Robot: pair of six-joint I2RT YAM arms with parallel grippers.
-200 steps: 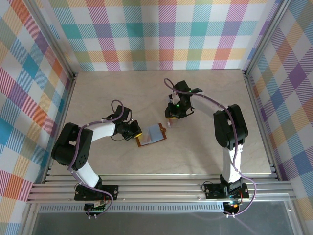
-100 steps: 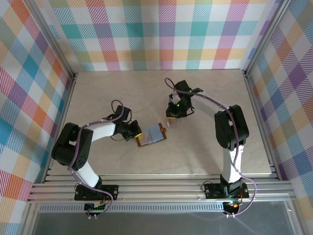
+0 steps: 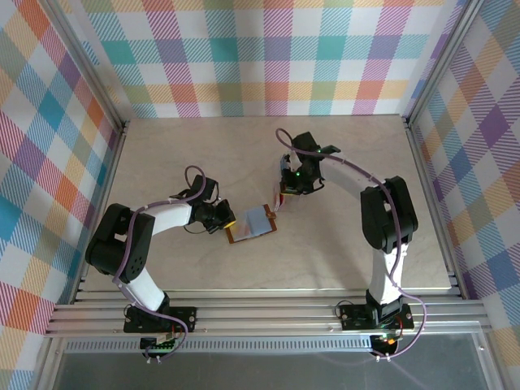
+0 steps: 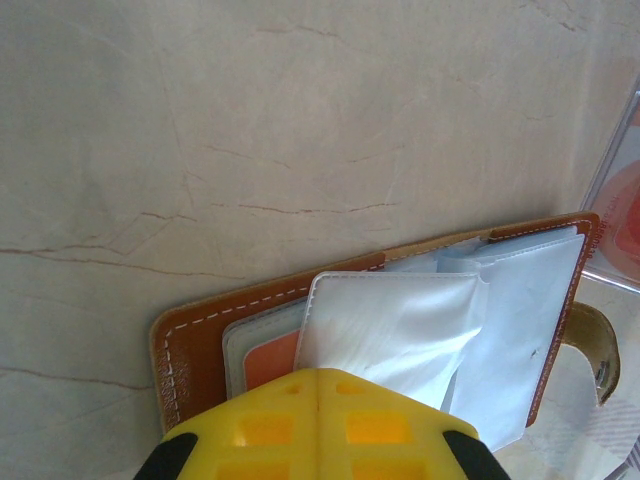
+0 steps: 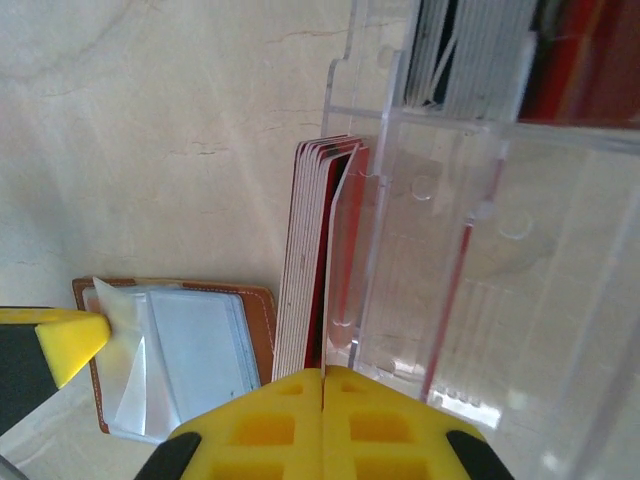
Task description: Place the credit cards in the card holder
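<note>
card holder (image 4: pixel 185 340): smooth brown leather, slight sheen, white stitching; pockets (image 4: pixel 400 335) clear glossy film, creased. credit cards (image 5: pixel 305 260): thin glossy plastic. tray (image 5: pixel 450 250): clear hard plastic, shiny. table (image 4: pixel 250 120): matt stone-look top, veined. fingers (image 5: pixel 260 430) of my right gripper (image 5: pixel 322 375): matt yellow moulded plastic. frame rails (image 3: pixel 260 313): bare ribbed metal.

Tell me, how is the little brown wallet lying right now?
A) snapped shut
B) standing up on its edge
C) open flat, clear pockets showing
C: the brown wallet lies open on the table, with its clear pockets fanned out on top.
</note>
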